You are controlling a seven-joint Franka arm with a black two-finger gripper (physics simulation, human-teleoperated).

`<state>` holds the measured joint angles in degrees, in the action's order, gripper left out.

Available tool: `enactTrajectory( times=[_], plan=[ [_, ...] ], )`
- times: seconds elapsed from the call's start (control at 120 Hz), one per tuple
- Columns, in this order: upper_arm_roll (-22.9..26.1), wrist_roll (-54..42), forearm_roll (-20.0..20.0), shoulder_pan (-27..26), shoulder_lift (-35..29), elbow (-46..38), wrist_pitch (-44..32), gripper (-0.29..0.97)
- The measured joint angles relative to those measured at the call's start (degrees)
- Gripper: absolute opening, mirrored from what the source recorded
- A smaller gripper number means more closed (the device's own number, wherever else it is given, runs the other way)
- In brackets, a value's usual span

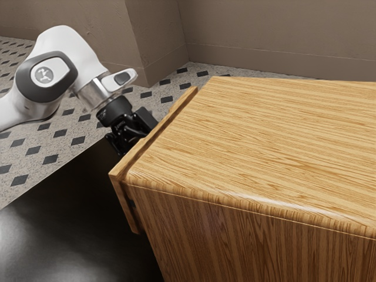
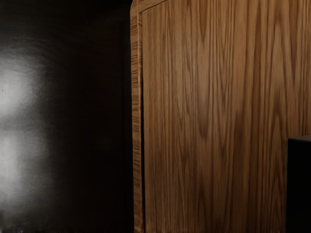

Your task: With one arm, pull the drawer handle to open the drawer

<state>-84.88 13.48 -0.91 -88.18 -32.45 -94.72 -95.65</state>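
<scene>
Arm [image 1: 41, 82] reaches in from nine o'clock, and the gripper [image 1: 129, 138] is tucked against the drawer front [image 1: 154, 132] on the cabinet [image 1: 264, 147]'s nine-o'clock side. Can't tell if the jaws are apart or together. I'd pull straight back, level and slow.

The cabinet [image 1: 264, 153] stands before the wall [image 1: 264, 29], its drawer front [image 1: 154, 130] facing the exterior view's left. The arm [image 1: 47, 82] reaches in from that side over the floor [image 1: 41, 147], its gripper [image 1: 126, 134] just beside the front, near its top edge.
</scene>
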Motion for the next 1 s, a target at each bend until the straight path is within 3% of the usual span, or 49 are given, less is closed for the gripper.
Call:
enactTrajectory(
  times=[0.317, 1.0],
  plan=[
    [3.3, 0.2, 0.1, 6.0, -0.6, -0.2, 2.6, 0.68],
    [5.1, -0.2, 0.2, 12.5, -2.6, -1.8, 5.7, 0.68]
  ],
)
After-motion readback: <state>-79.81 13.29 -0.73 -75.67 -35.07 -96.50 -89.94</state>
